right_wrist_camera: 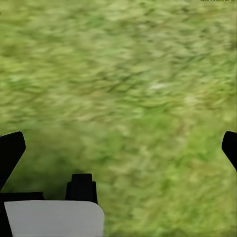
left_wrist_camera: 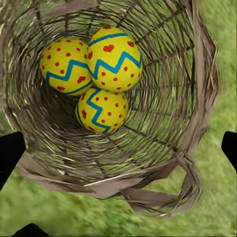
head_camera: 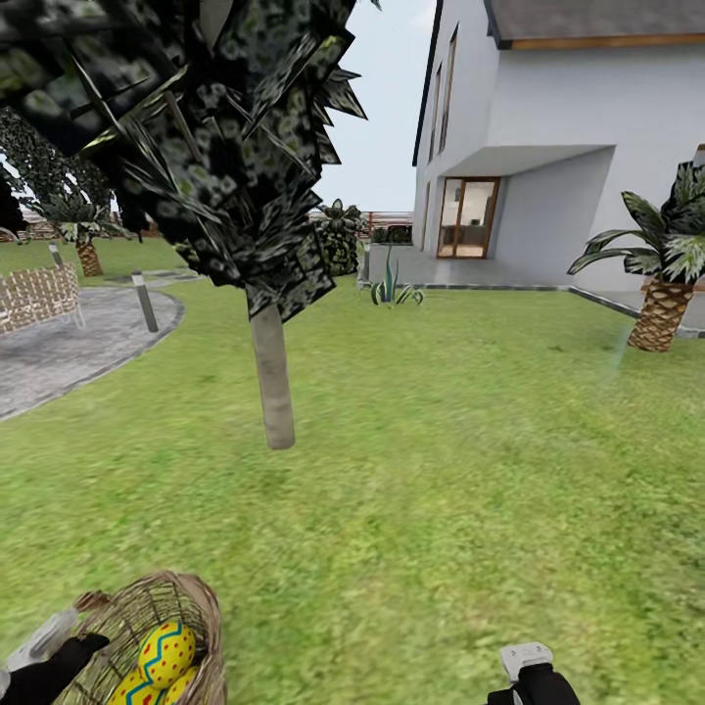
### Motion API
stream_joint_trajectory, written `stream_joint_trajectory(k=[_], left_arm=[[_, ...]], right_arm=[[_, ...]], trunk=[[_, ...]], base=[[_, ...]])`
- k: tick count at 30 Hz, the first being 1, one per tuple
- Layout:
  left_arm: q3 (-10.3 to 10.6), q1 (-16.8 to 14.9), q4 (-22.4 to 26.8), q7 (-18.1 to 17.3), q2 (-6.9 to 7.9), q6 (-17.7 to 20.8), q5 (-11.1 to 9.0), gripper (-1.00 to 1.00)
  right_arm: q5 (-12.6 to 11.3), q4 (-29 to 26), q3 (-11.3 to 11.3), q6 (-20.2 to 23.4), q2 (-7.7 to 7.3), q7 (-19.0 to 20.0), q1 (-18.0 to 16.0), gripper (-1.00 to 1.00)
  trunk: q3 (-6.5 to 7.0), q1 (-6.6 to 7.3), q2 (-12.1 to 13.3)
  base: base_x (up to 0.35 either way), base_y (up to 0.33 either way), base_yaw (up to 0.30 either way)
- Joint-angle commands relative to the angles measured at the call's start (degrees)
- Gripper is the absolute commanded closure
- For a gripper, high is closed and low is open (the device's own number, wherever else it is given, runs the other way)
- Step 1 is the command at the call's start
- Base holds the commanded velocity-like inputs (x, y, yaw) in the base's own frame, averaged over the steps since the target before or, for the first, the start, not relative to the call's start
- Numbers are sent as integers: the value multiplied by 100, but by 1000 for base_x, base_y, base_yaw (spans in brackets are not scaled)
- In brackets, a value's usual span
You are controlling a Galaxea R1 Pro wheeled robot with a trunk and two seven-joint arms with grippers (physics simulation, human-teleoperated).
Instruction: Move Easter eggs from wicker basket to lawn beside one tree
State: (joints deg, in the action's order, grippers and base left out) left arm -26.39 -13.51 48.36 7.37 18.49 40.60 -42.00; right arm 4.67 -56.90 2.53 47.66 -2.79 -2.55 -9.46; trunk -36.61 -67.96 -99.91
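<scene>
Three yellow Easter eggs [left_wrist_camera: 101, 74] with blue zigzag bands and red dots lie bunched together, touching, at the bottom of the round brown woven wicker basket [left_wrist_camera: 197, 98], which sits at the lower left of the head view on the mottled green lawn [head_camera: 441, 470]. Over the basket's mouth hangs the left gripper [left_wrist_camera: 118, 148], its dark fingers spread wide and holding nothing. At the lower right, the right gripper [right_wrist_camera: 118, 148] hangs over bare grass, fingers likewise apart and empty. Beyond, left of centre, stands the slender pale-trunked tree [head_camera: 272, 377] with its dark crown; farther off stand a scaly-trunked palm [head_camera: 661, 308] and a white house [head_camera: 548, 127].
</scene>
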Motion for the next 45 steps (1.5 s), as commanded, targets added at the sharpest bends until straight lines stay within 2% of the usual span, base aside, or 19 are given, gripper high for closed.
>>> stream_joint_trajectory(k=[1, 2, 4, 6, 7, 9, 10, 12, 14, 17, 22, 26, 31, 37, 45], left_arm=[[101, -3, 17, 47, 16, 43, 13, -100], [356, -3, 34, 42, 45, 73, 153, -100], [577, -3, 38, 52, 65, 108, 253, -100], [882, -3, 43, 63, 78, 407, 397, -100], [971, -3, 46, 66, 79, 496, 449, -100], [1320, -3, 54, 74, 83, 761, 735, -100], [1470, -3, 61, 70, 79, 859, 987, -100], [1547, -3, 65, 59, 73, 924, 1208, -100], [1595, -4, 70, 49, 69, 974, 1371, -100], [1625, -8, 142, 46, 84, 1015, 1467, -100], [1628, -9, 283, 60, 101, 1023, 1494, -100], [1641, -11, 642, 68, 106, 1066, 1506, -100], [1653, -11, 997, 72, 104, 1424, 1512, -100], [1670, -11, 993, 84, 39, 1483, 1512, -100], [1665, -11, 826, 105, 68, 1469, 1524, -100]], right_arm=[[34, -6, 20, 32, -5, 0, -3, -100], [34, -6, 20, 33, -5, 0, -3, -100], [34, -13, 20, 33, -9, 0, -3, -100], [34, -20, 20, 33, -10, 0, -3, -100], [34, -20, 20, 33, -10, 0, -3, -100], [32, -22, 20, 33, -11, 0, -3, -100], [33, -24, 24, 33, -11, 0, -3, -100], [32, -24, 26, 33, -9, 0, -3, -100], [32, -24, 27, 33, -8, 0, -3, -100], [30, -23, 28, 32, -4, 0, -3, -100], [26, -25, 28, 31, -2, 0, -3, -100], [25, -56, 24, 33, -8, 0, -3, -100], [-12, -95, -3, 34, -57, 0, -3, -100], [-24, -101, 4, 33, -47, 0, -3, -100], [-27, -102, -4, 33, -65, 0, -3, -100]], trunk=[[12, 23, 38], [30, 45, 79], [66, 89, 159], [102, 133, 239], [120, 155, 279], [156, 199, 359], [174, 221, 399], [210, 265, 480], [246, 309, 560], [300, 374, 680], [389, 484, 881], [461, 572, 1041], [551, 682, 1242], [659, 814, 1482], [802, 989, 1803]], base=[[0, 0, 0], [0, 0, 0], [0, 0, 0], [0, 0, 0], [0, 0, 0], [0, 0, 0], [0, 0, 0], [0, 0, 0], [0, 0, 0], [0, 0, 0], [0, 0, 0], [0, 0, 0], [0, 0, 0], [0, 0, 0], [0, 0, 0]])
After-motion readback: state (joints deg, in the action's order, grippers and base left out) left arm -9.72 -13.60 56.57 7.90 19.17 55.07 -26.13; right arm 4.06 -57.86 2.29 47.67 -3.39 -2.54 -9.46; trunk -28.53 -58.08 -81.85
